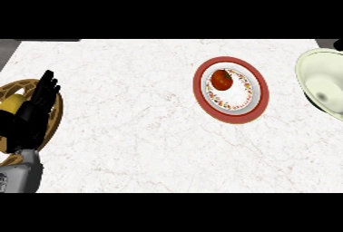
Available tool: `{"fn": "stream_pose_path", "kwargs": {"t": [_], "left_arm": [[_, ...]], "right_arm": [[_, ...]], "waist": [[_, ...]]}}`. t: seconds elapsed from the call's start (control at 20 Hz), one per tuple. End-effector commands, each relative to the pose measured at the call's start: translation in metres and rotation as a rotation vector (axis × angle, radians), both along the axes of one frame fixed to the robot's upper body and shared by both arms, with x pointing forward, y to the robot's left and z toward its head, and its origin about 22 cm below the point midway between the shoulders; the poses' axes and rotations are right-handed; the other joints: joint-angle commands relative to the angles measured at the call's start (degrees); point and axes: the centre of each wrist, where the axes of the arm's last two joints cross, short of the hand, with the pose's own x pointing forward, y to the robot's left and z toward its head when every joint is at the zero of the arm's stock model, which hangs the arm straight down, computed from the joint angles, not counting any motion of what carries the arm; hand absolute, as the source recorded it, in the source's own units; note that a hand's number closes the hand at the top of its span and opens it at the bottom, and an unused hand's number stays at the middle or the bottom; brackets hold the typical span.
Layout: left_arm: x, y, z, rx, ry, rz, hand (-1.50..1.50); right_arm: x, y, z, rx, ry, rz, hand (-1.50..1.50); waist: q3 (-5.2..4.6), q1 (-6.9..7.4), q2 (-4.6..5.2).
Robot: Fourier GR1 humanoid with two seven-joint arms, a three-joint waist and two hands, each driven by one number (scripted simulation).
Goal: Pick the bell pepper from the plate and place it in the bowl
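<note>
Task status: not started, as far as the view shows. The bell pepper point(222, 80) lies on the plate point(199, 88), in its upper left part. The bowl point(315, 72) at the right edge holds nothing visible. Remaining steps: grasp, lift, carry right, release into the bowl. The left robot hand point(39, 97) rests at the left edge over a wicker basket point(57, 115), fingers straight and apart, holding nothing. The bell pepper is well apart from it, across the surface point(134, 136). The right robot hand is barely in view at the right edge
</note>
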Motion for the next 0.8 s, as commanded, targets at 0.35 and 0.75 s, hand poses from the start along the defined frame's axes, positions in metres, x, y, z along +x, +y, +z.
{"fn": "stream_pose_path", "kwargs": {"t": [0.35, 0.75], "left_arm": [[0.0, -0.011, -0.002, 0.005, 0.002, -0.021, 0.0], [-0.001, -0.006, 0.001, 0.014, -0.005, -0.014, 0.0]], "right_arm": [[-0.032, -0.087, -0.061, 0.164, 0.288, -0.141, 1.5], [-0.053, -0.109, -0.09, 0.307, 0.166, 0.021, -1.5]], "waist": [[0.03, 0.67, 0.61], [0.09, 0.53, 0.23]]}}
